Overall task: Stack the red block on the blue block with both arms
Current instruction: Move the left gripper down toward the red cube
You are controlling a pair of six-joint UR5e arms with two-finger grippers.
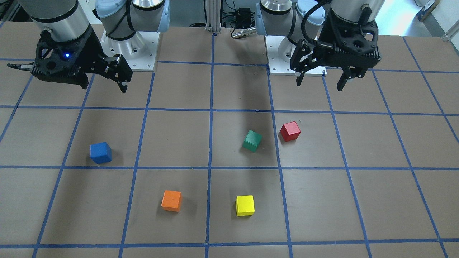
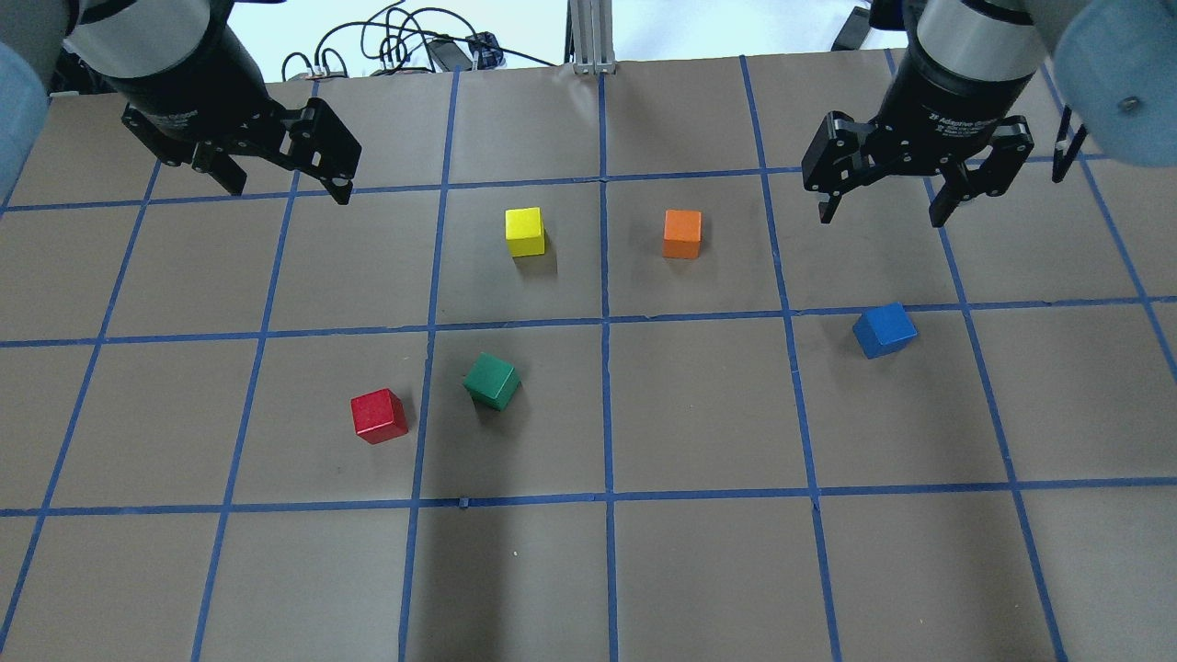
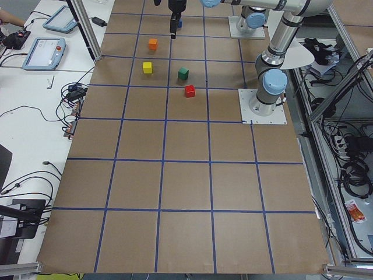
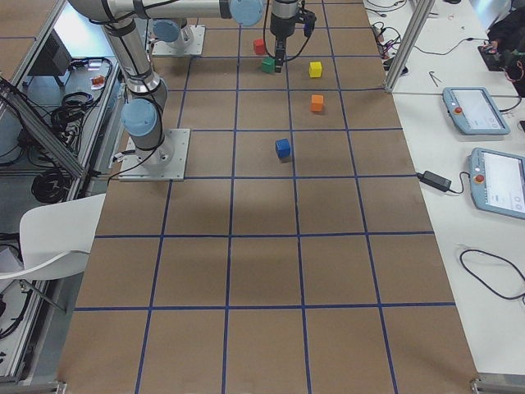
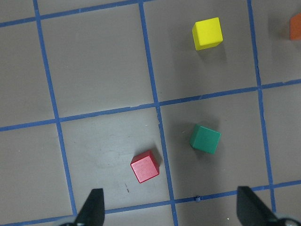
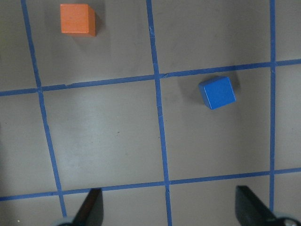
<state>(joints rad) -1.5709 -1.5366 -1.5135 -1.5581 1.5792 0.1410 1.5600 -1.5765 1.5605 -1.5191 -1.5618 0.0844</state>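
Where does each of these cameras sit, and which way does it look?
Overhead: behind the robot, looking forward and down; left gripper at left, right gripper at right.
Front-facing: across the table, facing the robot; grippers on top, sides swapped.
Exterior left: table's end, beside the left arm, looking along it.
Exterior right: opposite end, beside the right arm.
Left wrist: down onto the red block; fingertips at bottom.
Right wrist: down onto the blue block; fingertips at bottom.
Shared: both wrist views catch the orange block.

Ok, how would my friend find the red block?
Start at the brown table crossed by blue tape lines, on the robot's left half. Two cubes sit close together there, not touching. The red block is the outer one, beside the green cube.
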